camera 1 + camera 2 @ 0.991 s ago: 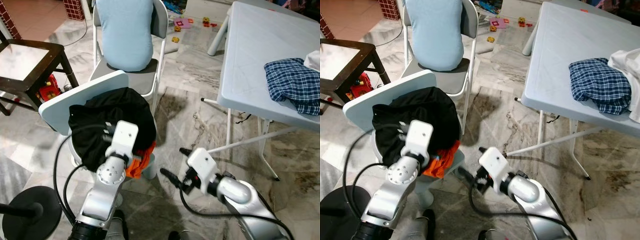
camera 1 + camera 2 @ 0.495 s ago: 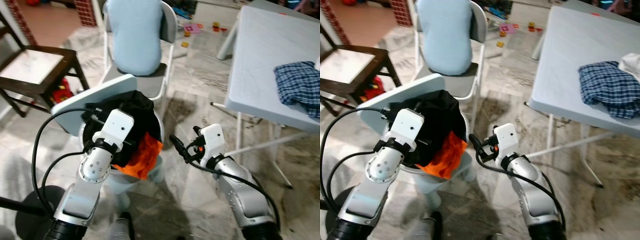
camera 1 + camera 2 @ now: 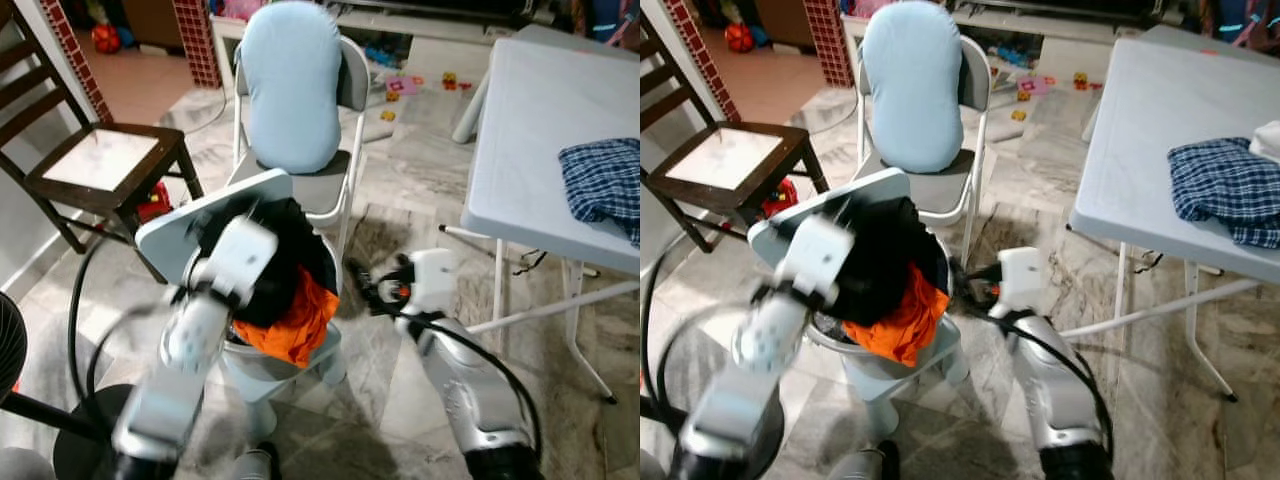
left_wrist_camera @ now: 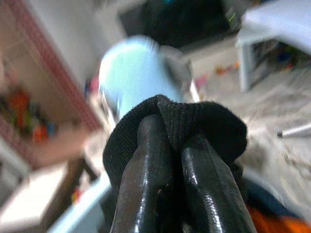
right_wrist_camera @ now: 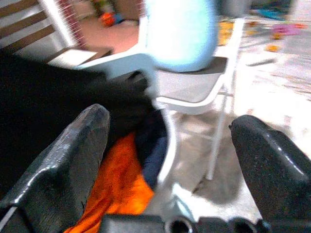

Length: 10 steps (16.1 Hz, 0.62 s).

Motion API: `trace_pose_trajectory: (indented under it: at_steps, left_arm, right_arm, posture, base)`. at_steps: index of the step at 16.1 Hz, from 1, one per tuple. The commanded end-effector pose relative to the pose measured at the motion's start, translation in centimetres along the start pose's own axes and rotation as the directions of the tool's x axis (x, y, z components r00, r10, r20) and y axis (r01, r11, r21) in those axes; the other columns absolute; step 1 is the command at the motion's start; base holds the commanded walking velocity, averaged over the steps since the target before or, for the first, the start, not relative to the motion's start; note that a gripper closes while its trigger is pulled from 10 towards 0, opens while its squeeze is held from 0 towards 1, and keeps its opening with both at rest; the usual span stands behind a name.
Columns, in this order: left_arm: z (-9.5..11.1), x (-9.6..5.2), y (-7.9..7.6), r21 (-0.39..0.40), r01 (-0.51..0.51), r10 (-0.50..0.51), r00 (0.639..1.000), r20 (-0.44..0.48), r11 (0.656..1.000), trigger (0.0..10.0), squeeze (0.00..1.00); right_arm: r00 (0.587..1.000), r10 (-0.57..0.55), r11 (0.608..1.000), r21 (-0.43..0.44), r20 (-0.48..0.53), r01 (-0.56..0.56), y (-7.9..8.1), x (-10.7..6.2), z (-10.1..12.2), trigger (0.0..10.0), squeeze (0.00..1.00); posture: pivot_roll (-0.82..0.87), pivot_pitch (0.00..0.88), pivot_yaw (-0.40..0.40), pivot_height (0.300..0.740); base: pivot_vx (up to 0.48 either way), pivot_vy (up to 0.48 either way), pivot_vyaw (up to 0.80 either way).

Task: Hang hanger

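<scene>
A folding chair (image 3: 330, 150) with a pale blue cushion (image 3: 291, 85) stands on the marble floor (image 3: 400, 170). A dark wooden chair (image 3: 95, 170) stands nearby. A plaid cloth (image 3: 603, 180) lies on the white desk (image 3: 530, 130)

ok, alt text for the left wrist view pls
The left gripper has its two black fingers pinched shut on a fold of black garment. Behind it, blurred, stand a pale blue cushion on a chair and marble floor.

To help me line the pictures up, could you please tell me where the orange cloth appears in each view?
Left eye view: orange cloth, lower centre, under the black garment.
Right eye view: lower centre-left.
Left wrist view: bottom right corner.
Right wrist view: lower left.
Shared landmark: pale blue chair cushion.
</scene>
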<state>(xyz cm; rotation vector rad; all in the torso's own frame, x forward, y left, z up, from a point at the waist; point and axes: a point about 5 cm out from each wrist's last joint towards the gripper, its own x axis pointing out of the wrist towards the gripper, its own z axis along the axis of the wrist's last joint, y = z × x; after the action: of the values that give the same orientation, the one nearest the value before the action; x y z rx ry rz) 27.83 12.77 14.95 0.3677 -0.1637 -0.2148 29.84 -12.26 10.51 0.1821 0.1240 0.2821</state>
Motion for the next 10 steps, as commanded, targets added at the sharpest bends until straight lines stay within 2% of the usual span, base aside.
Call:
trace_pose_trajectory:
  at_steps: [1,2,3,5,8,10]
  left_arm:
    - [-1.0,-0.3,0.1,-0.053,-0.033,0.031,0.998,-0.056,0.998,10.0,0.0]
    - [-1.2,-0.4,0.0,-0.069,-0.036,0.032,0.997,-0.064,0.997,10.0,0.0]
    - [-1.7,-0.5,-0.1,-0.097,-0.08,0.073,0.994,-0.076,0.992,10.0,0.0]
    - [-2.3,-0.5,-0.5,-0.141,-0.094,0.079,0.991,-0.103,0.986,10.0,0.0]
    - [-2.3,-0.3,-0.6,-0.154,-0.078,0.063,0.993,-0.099,0.985,10.0,0.0]
    - [-2.5,-0.1,-0.4,-0.162,-0.083,0.066,0.992,-0.108,0.983,10.0,0.0]
  right_arm:
    - [0.997,-0.059,0.998,-0.001,0.058,0.059,-1.0,-0.3,0.9,10.0,0.0]
    - [0.995,-0.073,0.997,-0.012,0.071,0.074,-1.2,-0.3,1.1,10.0,0.0]
    - [0.981,-0.13,0.988,-0.058,0.141,0.14,-2.2,-0.3,2.3,10.0,0.0]
    - [0.965,-0.207,0.977,-0.022,0.159,0.213,-3.0,-0.1,2.5,10.0,0.0]
    - [0.957,-0.238,0.968,-0.043,0.166,0.249,-3.4,-0.4,2.3,10.0,0.0]
    - [0.941,-0.294,0.951,-0.045,0.164,0.305,-4.5,-0.9,1.9,10.0,0.0]
  posture:
    - [0.07,0.065,-0.019,0.74]
    - [0.08,0.064,-0.019,0.74]
    - [0.08,0.065,-0.017,0.74]
    - [0.07,0.063,0.003,0.74]
    - [0.07,0.067,0.02,0.74]
    - [0.05,0.077,0.028,0.74]
  base:
    - [0.0,0.0,0.0]
    - [0.0,0.0,0.0]
    - [0.0,0.0,0.0]
    - [0.0,0.0,0.0]
    - [0.0,0.0,0.0]
    - [0.0,0.0,0.0]
